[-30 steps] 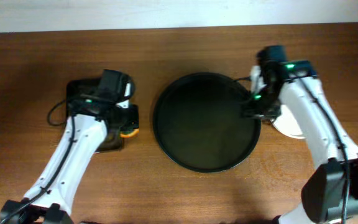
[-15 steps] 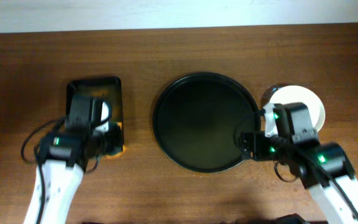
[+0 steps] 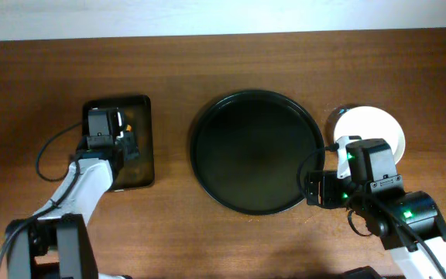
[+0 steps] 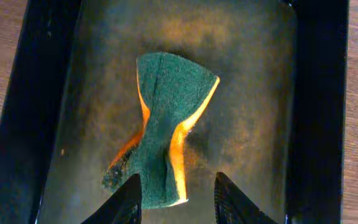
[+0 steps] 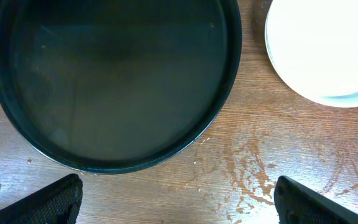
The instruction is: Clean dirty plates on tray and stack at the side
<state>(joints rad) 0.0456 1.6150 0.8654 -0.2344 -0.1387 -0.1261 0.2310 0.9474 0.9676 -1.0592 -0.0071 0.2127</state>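
Two arms share a brown wooden table (image 3: 207,70), with a pale strip of wall (image 3: 223,15) along its far edge. From overhead we see the round black tray (image 3: 200,147) in the middle, bare inside. The plates (image 3: 374,128) sit stacked just beside its right rim, on the table, the top one plain white. A smaller rectangular tray (image 3: 142,143) lies well to the left. The left arm (image 3: 84,182) reaches up from the near edge over that rectangular tray. The right arm (image 3: 409,213) is folded back at the near right corner, its wrist close to the round tray's rim.

From the left wrist we look straight down on a green sponge (image 4: 166,106) with orange edges, lying crumpled on the smeared tray floor. The left gripper (image 4: 178,200) has its fingers parted at the sponge's near end, not pinching it.

From the right wrist we find the right gripper (image 5: 182,202) spread wide above scratched wood. A pale blue-green edge shows under the white plate.
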